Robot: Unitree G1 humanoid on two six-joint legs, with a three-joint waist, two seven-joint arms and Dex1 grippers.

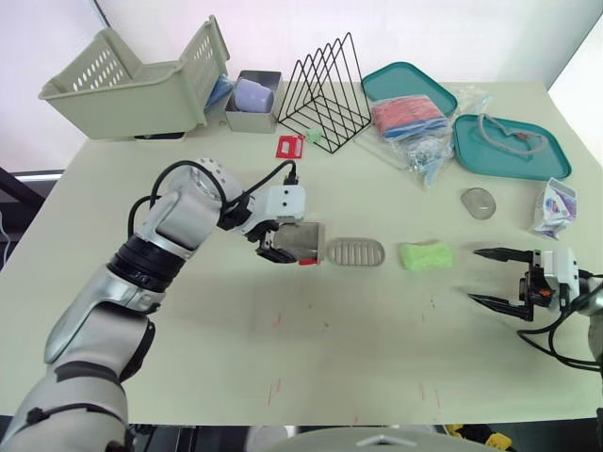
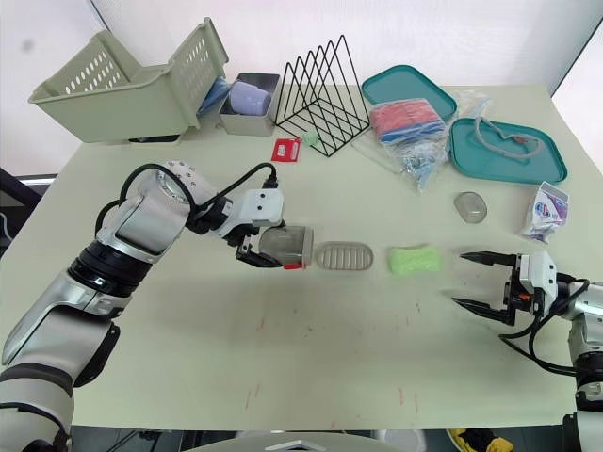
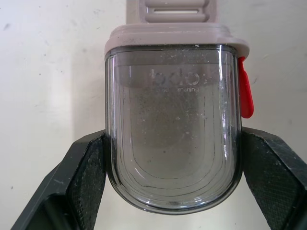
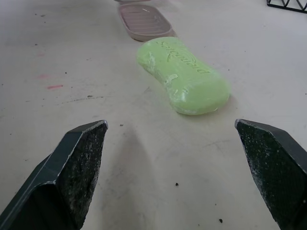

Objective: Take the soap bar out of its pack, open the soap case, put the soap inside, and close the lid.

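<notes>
The soap case lies open at the table's middle. Its ribbed beige base [image 1: 355, 251] rests flat, and its clear grey lid [image 1: 303, 241] with a red clasp [image 3: 245, 88] stands up at the base's left end. My left gripper [image 1: 287, 247] is shut on that lid, a finger [image 3: 84, 177] pressed to each side. The bare green soap bar [image 1: 427, 255] lies on the table just right of the base, touching nothing. My right gripper [image 1: 473, 275] is open, low over the table, right of the soap and pointing at it. The torn white and blue soap pack [image 1: 556, 207] lies at the far right.
Along the back stand a tilted beige basket [image 1: 132, 80], a grey bin [image 1: 252, 102] with a purple cup, a black wire rack [image 1: 328, 89], two teal trays [image 1: 509, 146] and plastic bags [image 1: 415, 122]. A small clear cup [image 1: 479, 202] lies behind the soap.
</notes>
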